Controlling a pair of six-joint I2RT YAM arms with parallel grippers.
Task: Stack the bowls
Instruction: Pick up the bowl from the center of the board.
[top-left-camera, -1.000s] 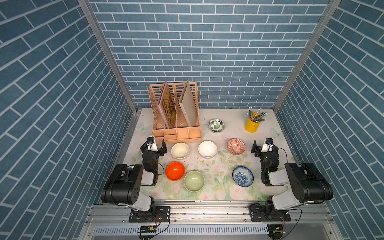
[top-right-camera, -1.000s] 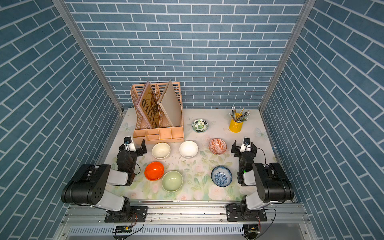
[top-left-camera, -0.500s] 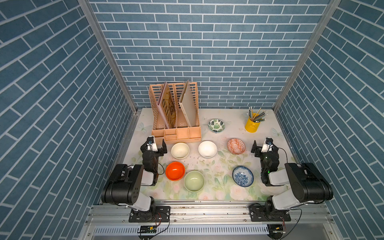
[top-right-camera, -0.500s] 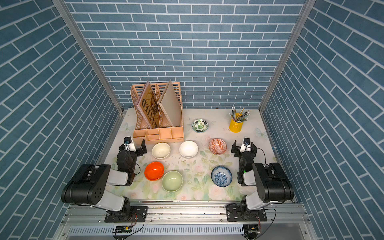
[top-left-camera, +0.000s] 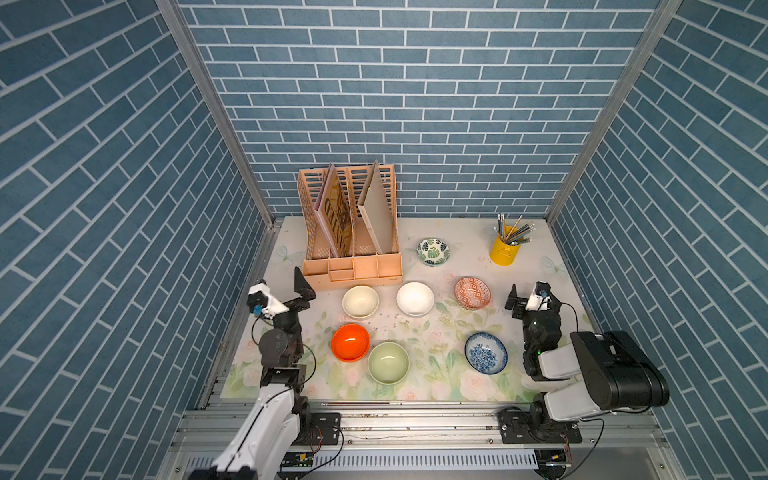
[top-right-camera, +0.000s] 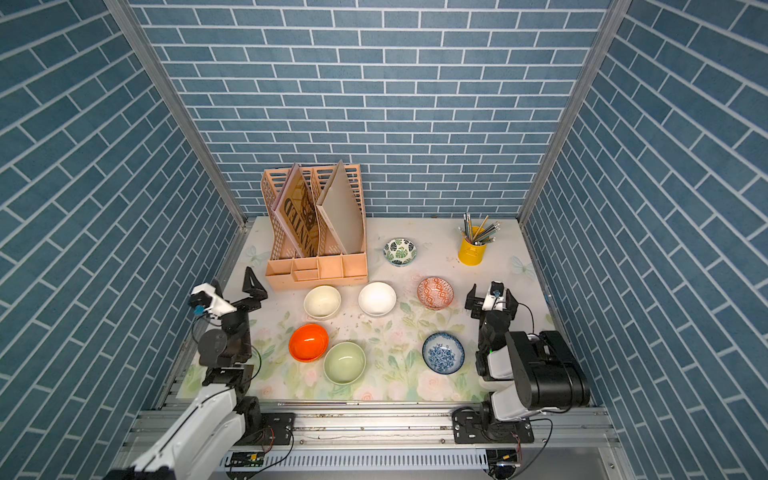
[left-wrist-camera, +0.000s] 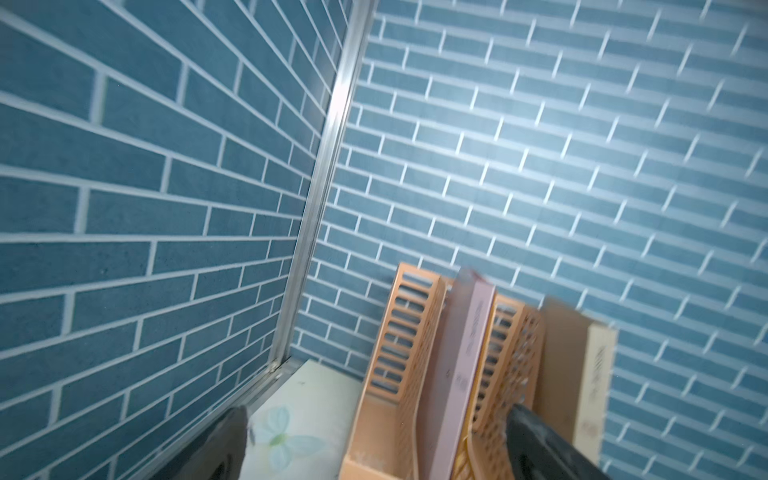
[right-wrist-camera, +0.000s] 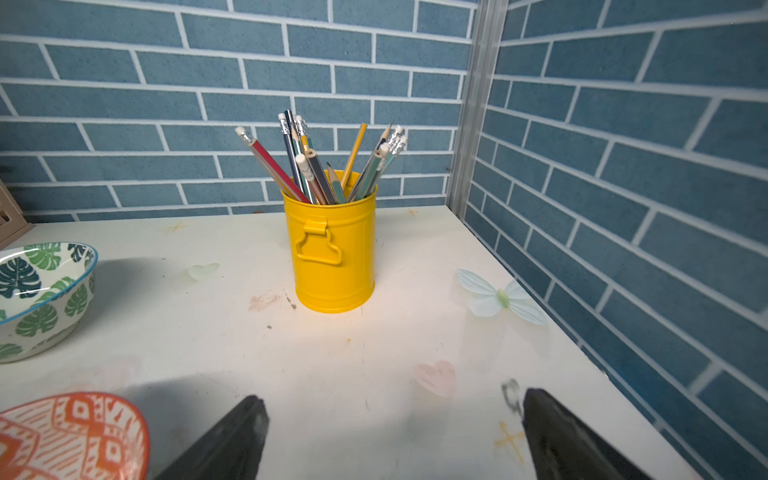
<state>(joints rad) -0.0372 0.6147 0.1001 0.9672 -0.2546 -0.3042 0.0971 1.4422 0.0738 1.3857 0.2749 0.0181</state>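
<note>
Nothing stacked yet — cream bowl (top-left-camera: 360, 301), white bowl (top-left-camera: 414, 298), orange bowl (top-left-camera: 350, 342), pale green bowl (top-left-camera: 388, 362), leaf bowl (top-left-camera: 433, 251), geometric bowl (top-left-camera: 472, 293) and blue floral bowl (top-left-camera: 486, 353) all sat singly on the desk (top-left-camera: 457, 245); left gripper (left-wrist-camera: 380, 440) and right gripper (right-wrist-camera: 395, 419) both hung wide open, empty — whole job left to do.

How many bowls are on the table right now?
7, none stacked. Back: leaf bowl, beside the organizer. Middle row: cream bowl, white bowl, red-patterned bowl. Front: orange bowl, green bowl, blue bowl. None looks hidden.
</note>
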